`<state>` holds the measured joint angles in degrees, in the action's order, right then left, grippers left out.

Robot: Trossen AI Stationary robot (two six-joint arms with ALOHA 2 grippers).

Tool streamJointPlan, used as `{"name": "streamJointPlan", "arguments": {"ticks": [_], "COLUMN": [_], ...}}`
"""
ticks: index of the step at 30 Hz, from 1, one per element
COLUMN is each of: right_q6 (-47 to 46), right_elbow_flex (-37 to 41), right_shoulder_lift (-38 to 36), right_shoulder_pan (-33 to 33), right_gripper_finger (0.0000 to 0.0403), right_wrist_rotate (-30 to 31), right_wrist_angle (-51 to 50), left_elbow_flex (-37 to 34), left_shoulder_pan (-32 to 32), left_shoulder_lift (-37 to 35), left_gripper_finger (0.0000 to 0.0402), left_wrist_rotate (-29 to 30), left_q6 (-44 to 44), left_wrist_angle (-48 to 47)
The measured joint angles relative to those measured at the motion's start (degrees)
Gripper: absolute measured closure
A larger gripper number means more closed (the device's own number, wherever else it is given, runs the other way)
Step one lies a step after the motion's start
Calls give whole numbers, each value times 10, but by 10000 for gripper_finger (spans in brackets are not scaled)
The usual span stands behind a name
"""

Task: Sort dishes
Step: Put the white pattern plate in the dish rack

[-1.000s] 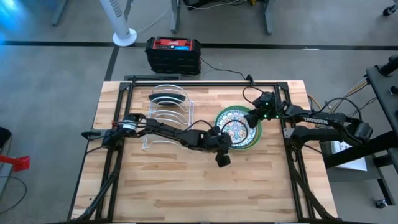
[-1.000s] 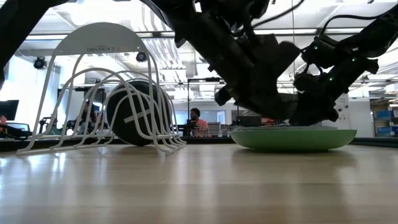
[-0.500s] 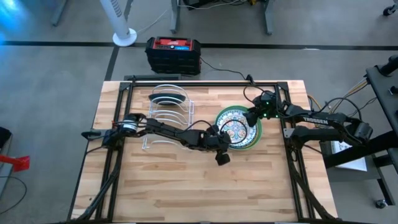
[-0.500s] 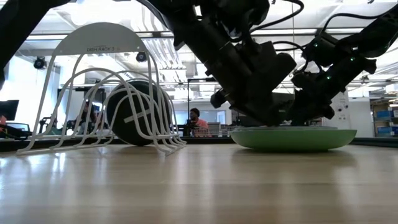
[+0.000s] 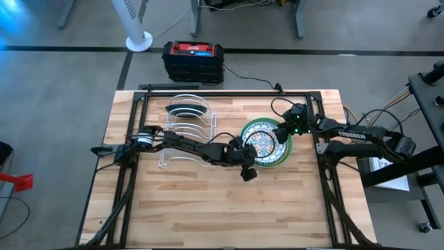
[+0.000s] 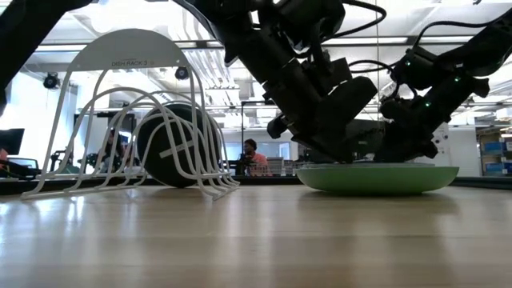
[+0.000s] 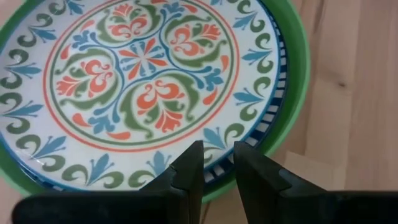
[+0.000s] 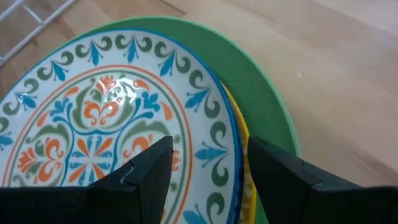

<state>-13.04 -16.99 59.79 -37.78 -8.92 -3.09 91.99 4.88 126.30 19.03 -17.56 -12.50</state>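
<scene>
A stack of dishes (image 5: 266, 146) lies right of the table's centre. Its top plate (image 7: 137, 81) is white with an orange, green and blue flower pattern. Under that show a blue-lined rim (image 7: 267, 112) and a yellow rim (image 8: 244, 155), with a light green plate (image 6: 376, 178) at the bottom on the wood. A dark plate (image 6: 172, 144) stands on edge in the white wire rack (image 5: 187, 128). My left gripper (image 7: 219, 163) slants down over the stack's near left rim, open by a narrow gap. My right gripper (image 8: 208, 168) is half open over the far right rim. My left gripper has both fingertips (image 7: 189, 158) just over the patterned plate's rim (image 7: 217, 146); whether they touch it, I cannot tell. My right gripper has one finger (image 8: 149, 165) over the patterned plate's face and the other over the green rim (image 8: 273, 124); touch cannot be told.
The rack's other slots stand between the left arm's base and the stack. A black and red box (image 5: 193, 59) sits on the floor beyond the far edge. Bare wood (image 5: 222, 208) fills the table's near half. A person (image 6: 254, 156) sits in the room behind.
My left gripper has turned a little and edged toward the stack's near rim. The plates and my right gripper have kept still.
</scene>
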Motion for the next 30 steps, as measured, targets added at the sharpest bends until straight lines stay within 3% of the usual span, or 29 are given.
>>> {"name": "streamJointPlan", "arguments": {"ticks": [30], "right_q6": [-20], "right_elbow_flex": [14], "right_shoulder_lift": [0], "right_shoulder_pan": [-1], "right_gripper_finger": [204], "right_wrist_rotate": [-42], "right_wrist_angle": [40], "left_elbow_flex": [-10], "left_shoulder_pan": [-16], "left_shoulder_lift": [0], "left_gripper_finger": [325], "left_wrist_rotate": [-2], "left_q6": [6], "left_wrist_angle": [-5]}}
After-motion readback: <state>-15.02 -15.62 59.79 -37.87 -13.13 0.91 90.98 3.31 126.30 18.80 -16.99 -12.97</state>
